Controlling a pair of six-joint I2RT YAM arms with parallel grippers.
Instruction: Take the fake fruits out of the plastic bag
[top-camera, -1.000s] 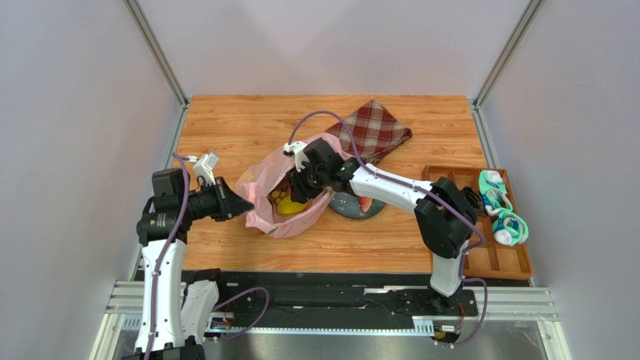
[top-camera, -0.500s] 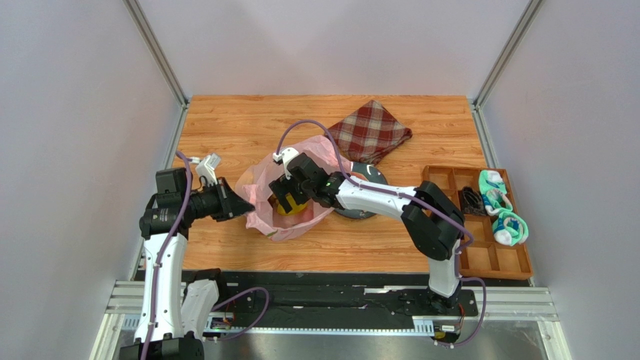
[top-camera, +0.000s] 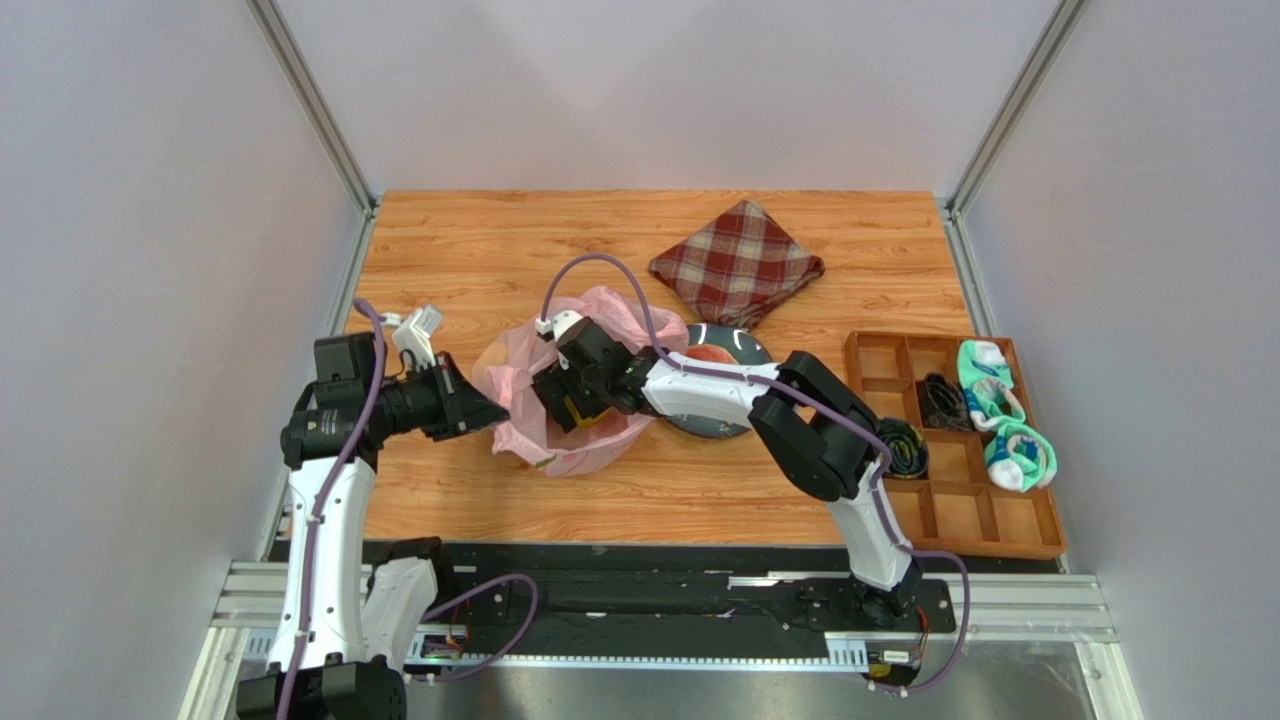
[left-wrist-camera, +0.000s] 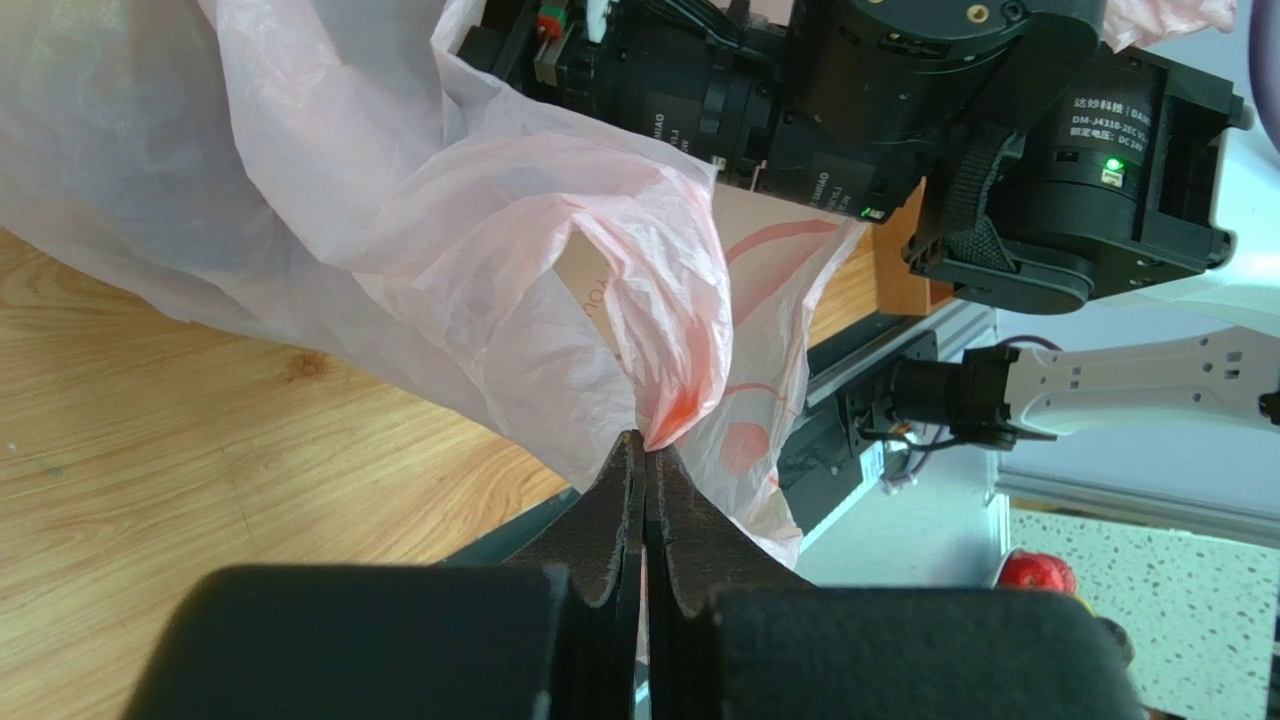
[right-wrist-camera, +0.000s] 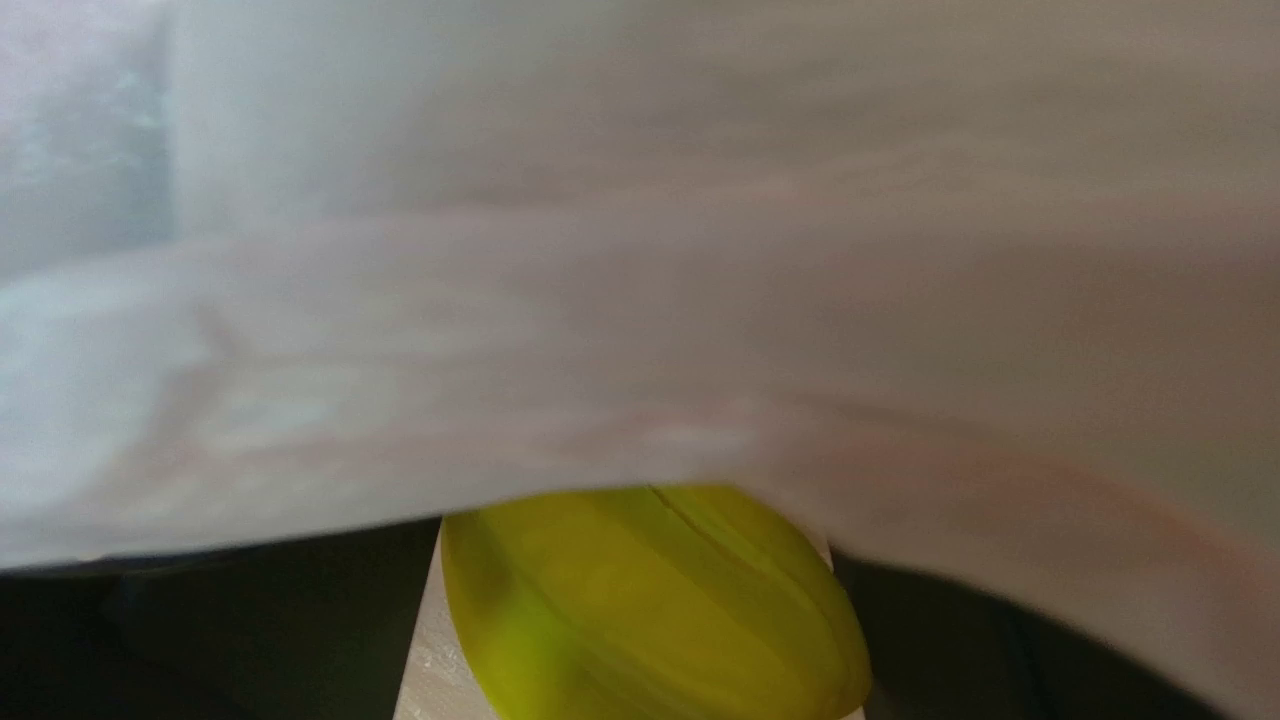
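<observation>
- The left gripper (top-camera: 478, 408) is closed tight: in its wrist view the 2 dark fingers (left-wrist-camera: 619, 510) meet with no gap, pinching a fold of the pink plastic bag (left-wrist-camera: 451, 225) at its edge.
- From that pinch the thin, crinkly film rises and spreads away from the fingers, above the wooden table (left-wrist-camera: 150, 405).
- In the top view the pink plastic bag (top-camera: 511, 375) lies left of the table's middle, with the left gripper at its left edge and the right arm reaching in from the right.
- The right gripper (top-camera: 559, 402) is down inside the bag's mouth, with film around it. Its fingertips are hidden there.
- The right wrist view is mostly blurred pale bag film (right-wrist-camera: 601, 300) close to the lens. Below it shows 1 yellow fruit (right-wrist-camera: 661, 615), glossy yellow-green with lengthwise ridges, inside the bag.
- Dark shapes flank the fruit on both sides. The right pincer stands wide open, but I cannot tell whether it grips the fruit.
- A dark plate (top-camera: 736, 423) sits just right of the bag, partly under the right arm.
- A red plaid cloth (top-camera: 736, 263) lies folded farther back, apart from the bag.
- A wooden compartment tray (top-camera: 977, 518) sits at the table's right edge, with teal socks (top-camera: 999, 428) on its right side and dark coiled cables (top-camera: 902, 446) at its left.
</observation>
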